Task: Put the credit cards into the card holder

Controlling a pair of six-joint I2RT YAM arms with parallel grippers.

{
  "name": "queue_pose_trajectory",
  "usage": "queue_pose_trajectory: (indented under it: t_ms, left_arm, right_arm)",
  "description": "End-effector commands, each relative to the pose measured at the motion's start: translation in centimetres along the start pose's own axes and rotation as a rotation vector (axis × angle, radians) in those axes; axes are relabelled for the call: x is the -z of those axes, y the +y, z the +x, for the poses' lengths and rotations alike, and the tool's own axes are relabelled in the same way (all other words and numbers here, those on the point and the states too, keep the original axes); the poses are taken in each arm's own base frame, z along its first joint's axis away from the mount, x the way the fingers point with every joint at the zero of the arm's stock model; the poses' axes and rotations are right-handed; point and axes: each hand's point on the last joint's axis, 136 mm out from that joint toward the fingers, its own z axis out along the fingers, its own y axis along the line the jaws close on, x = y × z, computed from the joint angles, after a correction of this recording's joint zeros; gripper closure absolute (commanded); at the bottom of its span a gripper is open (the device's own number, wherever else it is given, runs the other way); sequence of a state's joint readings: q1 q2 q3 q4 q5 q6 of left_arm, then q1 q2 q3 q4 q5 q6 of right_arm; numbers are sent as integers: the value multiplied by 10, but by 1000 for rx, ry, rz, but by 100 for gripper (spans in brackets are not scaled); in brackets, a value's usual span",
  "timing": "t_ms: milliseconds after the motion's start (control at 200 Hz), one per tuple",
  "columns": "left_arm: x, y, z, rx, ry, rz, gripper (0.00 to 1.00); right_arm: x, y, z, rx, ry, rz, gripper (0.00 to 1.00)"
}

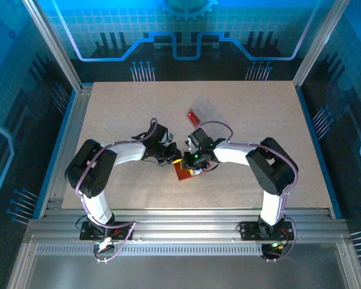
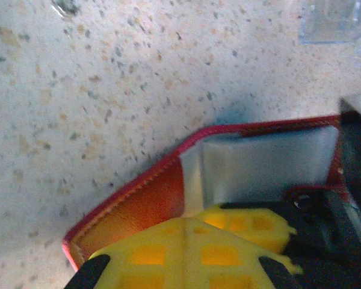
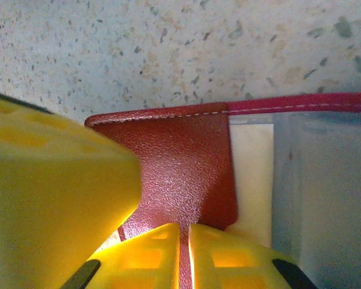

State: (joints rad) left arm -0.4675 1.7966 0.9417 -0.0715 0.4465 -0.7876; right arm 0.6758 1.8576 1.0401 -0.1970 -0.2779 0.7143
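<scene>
The card holder point(image 1: 183, 174), a small red wallet, lies open on the table between both arms. In the left wrist view its red inner panel point(image 2: 150, 198) and glossy pocket run under my left gripper point(image 2: 185, 224). Those fingers are pressed together with no gap, and I cannot tell if they pinch anything. My right gripper point(image 3: 185, 227) is part open around the wallet's red clasp flap point(image 3: 180, 162). A cream strip point(image 3: 251, 174) edges the glossy pocket; I cannot tell whether it is a card. A red credit card point(image 1: 196, 115) lies further back.
A clear plastic bag point(image 1: 209, 108) lies by the red card, and its corner shows in the left wrist view point(image 2: 337, 21). The two grippers point(image 1: 173, 159) point(image 1: 195, 161) sit very close together. The speckled table point(image 1: 126, 108) stretches out on all sides, framed by aluminium rails.
</scene>
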Motion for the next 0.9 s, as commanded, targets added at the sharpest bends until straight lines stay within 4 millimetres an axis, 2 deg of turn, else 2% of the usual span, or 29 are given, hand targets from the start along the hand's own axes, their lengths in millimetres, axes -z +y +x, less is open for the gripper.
queue_pose_trajectory:
  t_ms: [0,115,280,570,750,895]
  left_arm:
    - [-13,12,3,16,24,-35,94]
    - [-21,26,6,10,43,-71,94]
    - [-21,35,6,-29,47,-123,93]
    - [-34,46,11,-30,82,-131,91]
    - [-34,45,11,-32,81,-129,91]
    - [-35,47,11,-31,82,-132,91]
  right_arm:
    - [19,6,-5,27,-30,2,80]
    - [38,2,-12,78,-62,78,68]
    - [57,-12,-24,145,-62,241,60]
    - [52,-44,-38,187,1,421,60]
    - [48,-56,-34,183,17,469,61]
    - [49,-67,-31,177,17,516,58]
